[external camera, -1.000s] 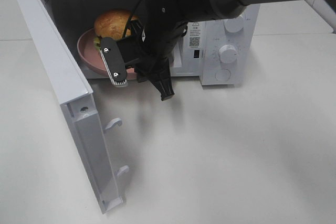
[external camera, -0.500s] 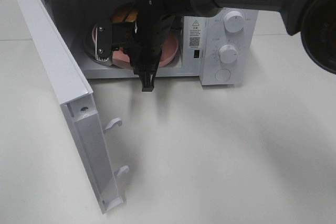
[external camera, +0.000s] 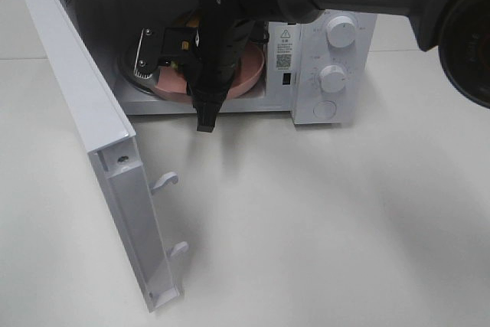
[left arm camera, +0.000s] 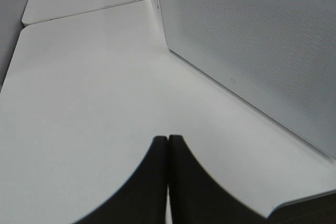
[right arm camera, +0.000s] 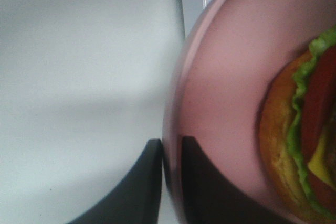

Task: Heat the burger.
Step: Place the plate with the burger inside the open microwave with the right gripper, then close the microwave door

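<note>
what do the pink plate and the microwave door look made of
round pink plate: smooth, even pink with a soft sheen, no pattern; likely plastic or melamine, could be glazed ceramic. white microwave door: glossy white moulded frame with hooked latches; looks like plastic, maybe painted metal.

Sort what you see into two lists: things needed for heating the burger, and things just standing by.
Needed: burger, pink plate under it, open microwave, right gripper astride the plate's rim.
Standing by: left gripper, table.
</note>
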Controlling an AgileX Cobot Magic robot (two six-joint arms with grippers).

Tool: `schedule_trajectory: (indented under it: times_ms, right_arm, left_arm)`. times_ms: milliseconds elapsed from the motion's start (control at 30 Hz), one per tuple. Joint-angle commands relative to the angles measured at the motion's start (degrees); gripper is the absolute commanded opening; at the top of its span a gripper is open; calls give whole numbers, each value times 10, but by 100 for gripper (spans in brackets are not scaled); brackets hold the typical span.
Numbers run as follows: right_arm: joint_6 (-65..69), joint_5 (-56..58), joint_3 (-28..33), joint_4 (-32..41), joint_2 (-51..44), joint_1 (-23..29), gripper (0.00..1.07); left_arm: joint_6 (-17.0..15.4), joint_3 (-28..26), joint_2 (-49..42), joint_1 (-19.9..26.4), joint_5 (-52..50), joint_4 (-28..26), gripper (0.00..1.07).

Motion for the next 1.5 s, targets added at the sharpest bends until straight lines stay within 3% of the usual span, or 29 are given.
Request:
schedule_trajectory:
  times_ms: [33, 100, 133, 167, 333, 500, 1000, 1500]
  right_arm:
    - [7, -2, -3, 12, -7, -1, 21]
    - [7, 13, -5, 35, -16, -1, 37]
    - [7, 13, -5, 35, -16, -1, 37]
    - [8, 25, -5, 47, -21, -1, 44]
    - [79, 45, -5, 60, -28, -1, 59]
    - [179, 69, -5, 57, -44, -1, 66]
    - [398, 194, -5, 66, -80, -1, 69]
    - [481, 314, -5, 81, -80, -1, 69]
  left_arm:
    - [-2, 1, -11, -1, -8, -2, 0]
    - [-2, 1, -11, -1, -8, -2, 0]
    - [-2, 1, -11, -1, -8, -2, 0]
    - [-2, 1, -11, -1, -8, -2, 0]
    - [-2, 1, -11, -1, -8, -2, 0]
    - [-2, 1, -11, -1, -8, -2, 0]
    - [-2, 1, -11, -1, -8, -2, 0]
    - [-2, 1, -11, -1, -8, -2, 0]
